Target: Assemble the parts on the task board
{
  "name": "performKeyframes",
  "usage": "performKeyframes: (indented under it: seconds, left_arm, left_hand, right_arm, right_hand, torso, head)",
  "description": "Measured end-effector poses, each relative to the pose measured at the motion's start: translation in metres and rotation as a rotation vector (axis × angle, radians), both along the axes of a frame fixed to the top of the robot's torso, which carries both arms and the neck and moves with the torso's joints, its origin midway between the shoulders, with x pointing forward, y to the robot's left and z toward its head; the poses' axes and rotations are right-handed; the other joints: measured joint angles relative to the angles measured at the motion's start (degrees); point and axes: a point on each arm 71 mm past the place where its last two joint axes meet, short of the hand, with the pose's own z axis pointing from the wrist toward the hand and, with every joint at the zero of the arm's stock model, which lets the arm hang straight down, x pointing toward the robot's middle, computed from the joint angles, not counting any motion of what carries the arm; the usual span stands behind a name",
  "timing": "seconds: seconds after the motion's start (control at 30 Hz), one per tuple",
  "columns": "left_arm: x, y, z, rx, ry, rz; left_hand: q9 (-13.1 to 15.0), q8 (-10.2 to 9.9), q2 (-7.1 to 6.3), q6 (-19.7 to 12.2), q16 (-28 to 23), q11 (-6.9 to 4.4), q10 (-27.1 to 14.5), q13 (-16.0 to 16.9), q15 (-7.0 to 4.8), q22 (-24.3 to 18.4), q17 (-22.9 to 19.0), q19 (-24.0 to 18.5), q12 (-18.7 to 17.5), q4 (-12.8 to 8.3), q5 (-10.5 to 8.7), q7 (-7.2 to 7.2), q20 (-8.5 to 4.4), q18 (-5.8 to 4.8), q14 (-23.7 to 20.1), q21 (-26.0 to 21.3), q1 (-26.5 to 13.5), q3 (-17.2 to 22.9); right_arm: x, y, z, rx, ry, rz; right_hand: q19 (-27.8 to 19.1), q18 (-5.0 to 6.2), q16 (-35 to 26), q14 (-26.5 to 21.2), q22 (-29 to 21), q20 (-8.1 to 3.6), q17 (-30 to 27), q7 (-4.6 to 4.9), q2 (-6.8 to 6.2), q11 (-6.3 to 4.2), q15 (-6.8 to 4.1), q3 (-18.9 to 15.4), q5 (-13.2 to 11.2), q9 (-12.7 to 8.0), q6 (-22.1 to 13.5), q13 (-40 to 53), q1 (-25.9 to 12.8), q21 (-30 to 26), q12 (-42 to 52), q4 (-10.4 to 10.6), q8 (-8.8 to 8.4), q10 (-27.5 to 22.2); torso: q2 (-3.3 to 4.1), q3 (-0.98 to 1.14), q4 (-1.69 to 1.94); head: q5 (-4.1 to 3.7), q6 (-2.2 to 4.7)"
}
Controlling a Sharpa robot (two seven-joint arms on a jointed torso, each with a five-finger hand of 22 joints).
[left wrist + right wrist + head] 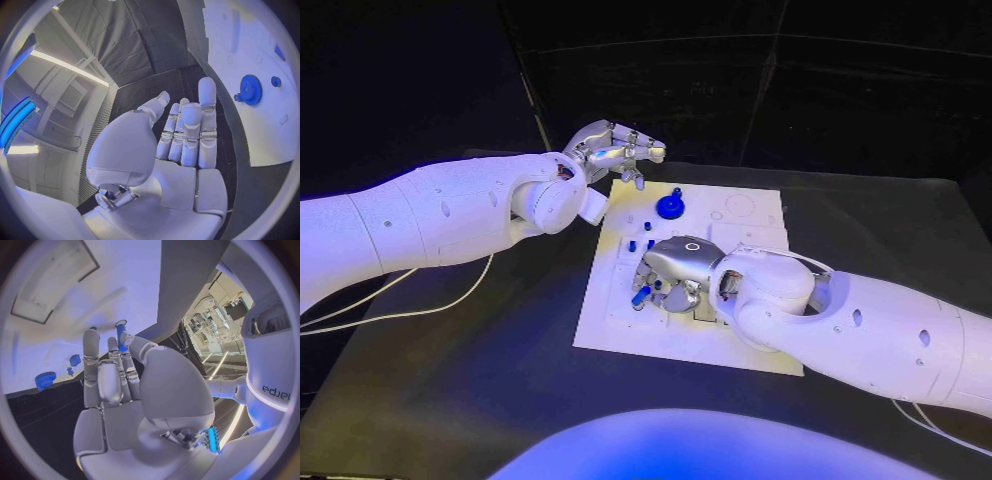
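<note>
Pinching a blue peg [120,335], right hand [672,272] fingers clamp; left hand [610,148] fingers apart.

Matt white task board [733,345] on a dull black table [473,400]; a glossy blue plastic gear [671,207] stands on it. Both hands, left [610,148] and right [668,272], show polished silver metal beyond smooth white shells.

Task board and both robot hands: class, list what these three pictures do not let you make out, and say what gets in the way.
- Head view: the right robot hand covers the middle of the task board; what lies under it is hidden.
- Head view: the small blue parts beside that hand are too small to show fine detail.
- Right wrist view: the fingers hide the lower end of the blue peg they hold.
- Left wrist view: the circle's rim cuts off the board beyond the blue gear; the left robot hand holds nothing.
</note>
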Motion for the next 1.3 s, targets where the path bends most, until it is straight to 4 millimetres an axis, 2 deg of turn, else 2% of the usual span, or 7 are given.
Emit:
performKeyframes:
  seconds: [1.07, 1.23, 1.3]
  left_arm:
    - [0.000, 0.000, 0.000, 0.001, 0.004, -0.002]
    - [0.000, 0.000, 0.000, 0.001, 0.005, -0.002]
    - [0.000, 0.000, 0.000, 0.001, 0.005, -0.002]
  left_hand:
    - [0.0, 0.0, 0.00, 0.0, 0.0, 0.00, 0.0, 0.0, 0.00, 0.0, 0.0, 0.0, 0.0, 0.0, 0.00, 0.00, 0.00, 0.00, 0.0, 0.0, 0.0, 0.0]
    - [0.0, 0.0, 0.00, 0.0, 0.0, 0.00, 0.0, 0.0, 0.00, 0.0, 0.0, 0.0, 0.0, 0.0, 0.00, 0.00, 0.00, 0.00, 0.0, 0.0, 0.0, 0.0]
    - [0.0, 0.0, 0.00, 0.0, 0.0, 0.00, 0.0, 0.0, 0.00, 0.0, 0.0, 0.0, 0.0, 0.0, 0.00, 0.00, 0.00, 0.00, 0.0, 0.0, 0.0, 0.0]
  right_arm:
    - [-0.006, 0.007, 0.000, -0.036, 0.007, 0.021]
    - [-0.006, 0.012, 0.001, -0.040, -0.003, 0.022]
    - [-0.006, 0.013, 0.001, -0.039, -0.006, 0.024]
  right_hand:
    - [0.0, 0.00, 0.0, 0.0, 0.0, 0.00, 0.0, -0.12, 0.35, -0.20, 0.00, 0.0, 0.0, 0.1, 0.3, 0.0, -0.3, 0.0, 0.0, 0.0, -0.23, 0.2]
    - [-0.3, -0.01, 0.0, 0.0, 0.0, 0.00, -0.3, 0.13, -0.40, -0.17, 0.00, -0.4, 0.6, 0.1, 0.0, 0.0, -1.5, 0.0, -0.6, 0.4, -0.54, 0.2]
    - [-0.4, 0.00, 0.0, 0.0, 0.0, 0.17, -0.5, 0.57, -0.71, 0.53, 0.00, -0.8, 1.5, 0.0, -1.1, -0.2, -2.5, 0.0, -1.4, 0.8, -1.03, -1.0]
  torso:
    - [0.01, 0.01, 0.01]
    - [0.01, -0.01, 0.01]
    - [0.01, -0.04, 0.02]
  head:
    - [0.16, -0.30]
    - [0.10, -0.25]
    - [0.09, -0.24]
